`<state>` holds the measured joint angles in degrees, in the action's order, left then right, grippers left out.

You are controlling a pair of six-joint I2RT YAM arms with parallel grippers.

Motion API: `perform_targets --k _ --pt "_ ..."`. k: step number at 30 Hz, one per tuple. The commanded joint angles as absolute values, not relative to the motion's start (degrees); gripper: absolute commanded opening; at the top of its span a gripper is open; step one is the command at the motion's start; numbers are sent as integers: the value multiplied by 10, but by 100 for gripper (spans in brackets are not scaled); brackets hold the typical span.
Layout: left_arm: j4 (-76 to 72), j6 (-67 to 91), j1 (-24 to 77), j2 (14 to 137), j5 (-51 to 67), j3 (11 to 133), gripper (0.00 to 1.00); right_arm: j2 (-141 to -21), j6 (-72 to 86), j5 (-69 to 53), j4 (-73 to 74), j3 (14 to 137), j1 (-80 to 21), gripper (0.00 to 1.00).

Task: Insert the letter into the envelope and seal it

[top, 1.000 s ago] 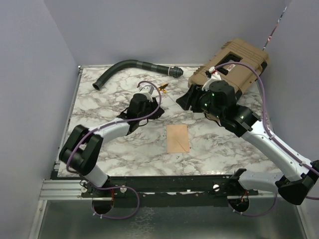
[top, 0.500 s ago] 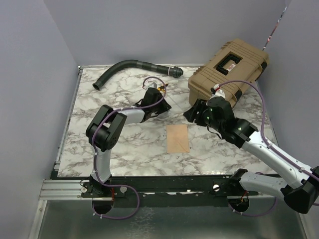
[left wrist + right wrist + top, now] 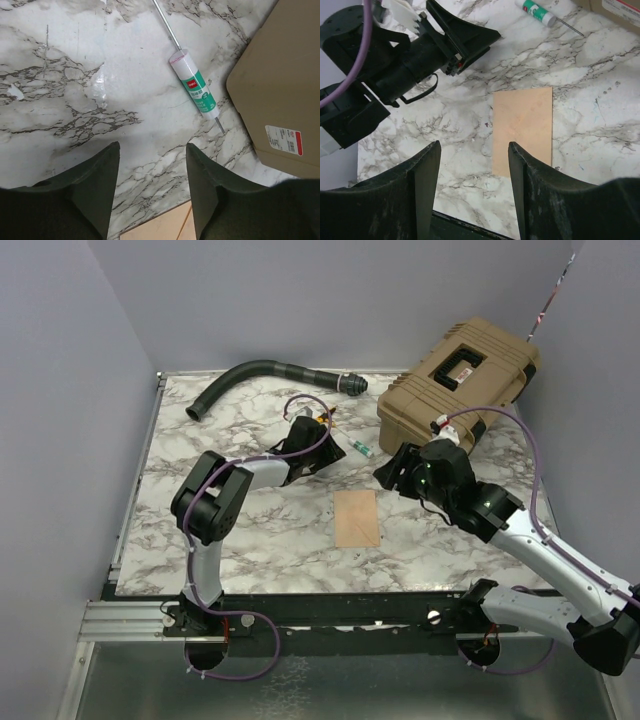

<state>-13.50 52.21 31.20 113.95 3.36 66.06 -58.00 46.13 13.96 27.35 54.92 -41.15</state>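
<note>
A: As we sweep in from the left wall (image 3: 60,440), bare marble tabletop (image 3: 190,450) runs open to the front edge; only a black hose (image 3: 255,375) curves along the back.
B: Left gripper (image 3: 152,190) mid-table, fingers apart, nothing between them. A glue stick (image 3: 194,85) lies just beyond its tips.
A: That stick wasn't on the marble half a second ago!
B: Envelope (image 3: 357,518) flat, near the front edge, between both arms, touching neither.
A: Right gripper (image 3: 472,192) open-jawed and empty just behind it, drawn back from the tan case (image 3: 460,380) in the back right corner.
</note>
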Motion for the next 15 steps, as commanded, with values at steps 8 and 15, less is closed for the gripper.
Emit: perform_targets --k 8,15 --pt "33 399 308 882 -81 611 95 -562 494 218 452 608 -412 63" --pt "248 275 309 624 -210 628 99 -545 523 240 568 640 -412 64"
